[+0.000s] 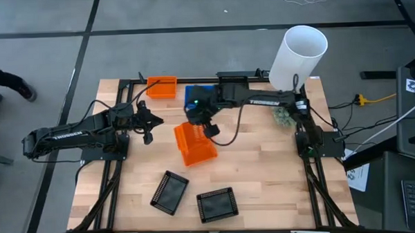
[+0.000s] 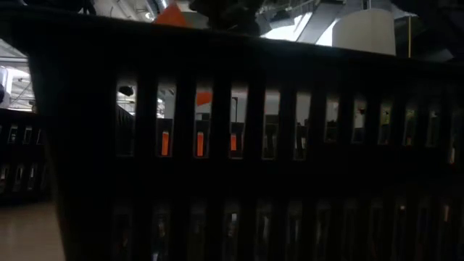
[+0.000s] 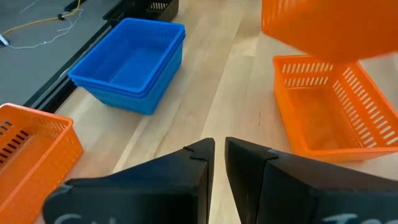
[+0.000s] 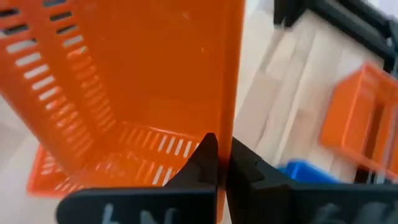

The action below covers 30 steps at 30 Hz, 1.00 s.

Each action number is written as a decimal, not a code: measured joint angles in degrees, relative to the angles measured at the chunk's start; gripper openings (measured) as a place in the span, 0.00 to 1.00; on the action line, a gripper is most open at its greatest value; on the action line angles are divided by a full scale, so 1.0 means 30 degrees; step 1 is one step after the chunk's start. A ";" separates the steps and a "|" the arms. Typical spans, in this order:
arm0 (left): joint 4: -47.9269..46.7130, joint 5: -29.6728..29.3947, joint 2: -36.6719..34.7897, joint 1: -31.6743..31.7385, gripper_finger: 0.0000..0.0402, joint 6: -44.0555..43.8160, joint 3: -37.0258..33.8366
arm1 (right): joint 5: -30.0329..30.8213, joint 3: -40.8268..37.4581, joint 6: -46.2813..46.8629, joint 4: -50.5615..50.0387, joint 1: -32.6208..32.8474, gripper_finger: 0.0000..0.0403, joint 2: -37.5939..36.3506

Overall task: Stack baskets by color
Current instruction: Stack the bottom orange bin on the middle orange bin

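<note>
The right gripper (image 4: pixel 219 163) is clamped on the rim wall of an orange basket (image 4: pixel 155 74), its two dark fingers pinched together over the thin plastic edge. In the high view this gripper (image 1: pixel 209 128) reaches across from the right side to the middle of the table, and the held basket hangs tilted above a second orange basket (image 3: pixel 329 112) that sits on the wood below it. The left wrist view shows the lifted basket (image 3: pixel 329 25) apart from the one beneath.

The left gripper (image 1: pixel 147 125) waits near the left edge of the table, its fingers (image 3: pixel 186 177) close together with a narrow gap and nothing between them.

A third orange basket (image 1: pixel 161 87) sits at the far edge of the table. Just beside it stand the blue baskets (image 3: pixel 130 62), nested one inside another, partly covered by the right arm in the high view. Two black baskets (image 1: pixel 170 192) (image 1: pixel 217 204) lie near the front edge, well apart from the orange ones.

A tall white cylinder (image 1: pixel 299 54) stands at the far right corner, with a small green plant (image 1: pixel 283 116) near it beside the right arm's base.

In the low view a dark slotted basket wall (image 2: pixel 232 145) fills almost the whole picture, blocking the table behind it.
</note>
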 joint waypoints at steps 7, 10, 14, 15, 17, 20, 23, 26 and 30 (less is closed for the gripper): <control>-0.0079 -0.0007 0.0004 0.0007 0.07 0.0004 0.0000 | -0.0023 0.3739 0.1928 -0.4465 0.0221 0.01 0.2912; -0.0086 -0.0007 0.0005 0.0000 0.07 0.0007 0.0000 | -0.0006 0.4505 0.3149 -0.6484 0.0298 0.01 0.3744; -0.0322 -0.0007 0.0000 0.0005 0.07 0.0015 0.0000 | -0.0398 0.4341 0.3782 -0.6949 0.0490 0.01 0.3979; -0.0404 -0.0007 0.0004 0.0007 0.07 0.0015 0.0000 | -0.0747 0.4228 0.3882 -0.6952 0.0493 0.01 0.3961; -0.0555 -0.0003 0.0007 0.0000 0.07 0.0010 0.0000 | -0.1226 0.4158 0.4361 -0.7231 0.0521 0.01 0.3961; -0.0545 -0.0007 0.0007 0.0007 0.07 0.0015 0.0000 | -0.1312 0.4147 0.4747 -0.7552 0.0515 0.01 0.3961; -0.0545 -0.0007 0.0005 0.0003 0.07 0.0007 0.0000 | -0.1429 0.4140 0.4844 -0.7549 0.0508 0.03 0.3961; -0.0572 -0.0007 0.0000 0.0001 0.07 0.0000 0.0000 | -0.2123 0.4140 0.4801 -0.7494 0.0529 0.04 0.3961; -0.1144 -0.0007 0.0007 0.0000 0.07 0.0000 0.0000 | -0.2037 0.4140 0.4713 -0.7484 0.0732 0.06 0.3961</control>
